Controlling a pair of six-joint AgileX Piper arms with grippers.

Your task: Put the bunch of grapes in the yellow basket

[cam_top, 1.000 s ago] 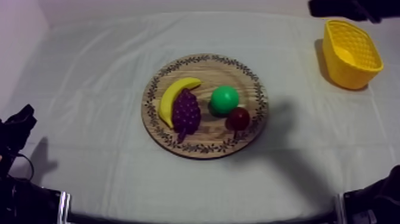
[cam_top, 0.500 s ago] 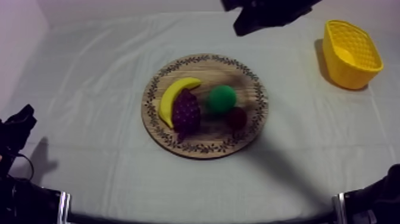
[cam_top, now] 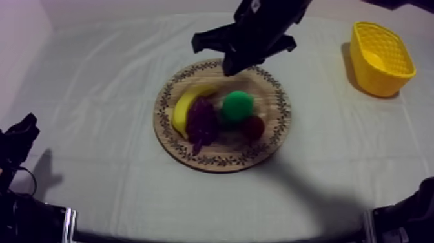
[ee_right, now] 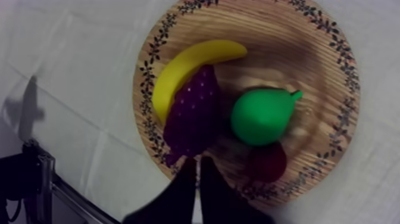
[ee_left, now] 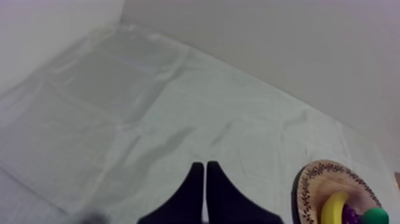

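Evidently nothing of the task is done yet: the bunch of grapes [cam_top: 202, 121] lies on the wooden board [cam_top: 219, 160], touching the banana [cam_top: 184, 106], with the pear [cam_top: 237, 106] and the small red fruit [cam_top: 254, 128] just beside it. The right gripper [ee_right: 197, 167] is held above the board, its fingers laid together as a narrow wedge with nothing between them, aimed near the lower end of the grapes. The left gripper [ee_left: 205, 179] is likewise closed on nothing and is parked low at its own side, well apart from the board. The yellow basket [cam_top: 381, 58] stands far to the right, and no fruit is seen in it. Opening, descent, grasp, lift, carry and release are all judged to be left.
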